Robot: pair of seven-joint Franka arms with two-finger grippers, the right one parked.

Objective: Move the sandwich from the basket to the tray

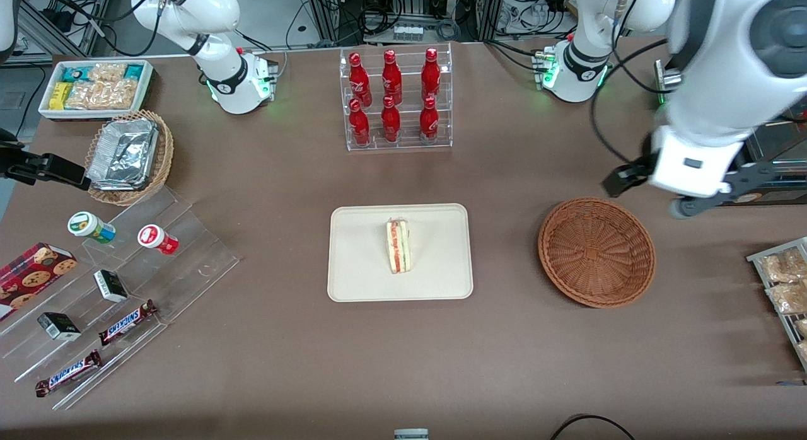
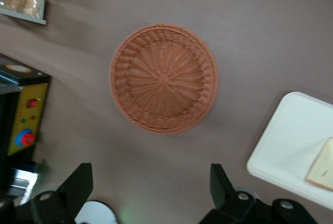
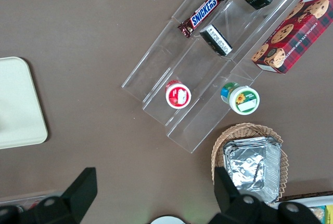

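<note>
The sandwich [image 1: 398, 246], a pale wedge with red and green filling, lies on the cream-white tray [image 1: 359, 263] at the table's middle. The reddish-brown woven basket [image 1: 596, 251] stands beside the tray toward the working arm's end and holds nothing. My gripper [image 1: 649, 194] hangs high above the table, just farther from the front camera than the basket, and it is open with nothing between its fingers [image 2: 80, 182]. The wrist view looks down on the basket [image 2: 164, 78], with a corner of the tray [image 2: 291, 151] and an edge of the sandwich [image 2: 322, 167] showing.
A clear rack of red bottles [image 1: 396, 99] stands farther from the camera than the tray. Toward the parked arm's end are a tan wicker basket with foil containers [image 1: 129, 156], a snack bin [image 1: 94, 87] and a stepped acrylic shelf [image 1: 126, 289]. A rack of packets [image 1: 782, 282] lies at the working arm's end.
</note>
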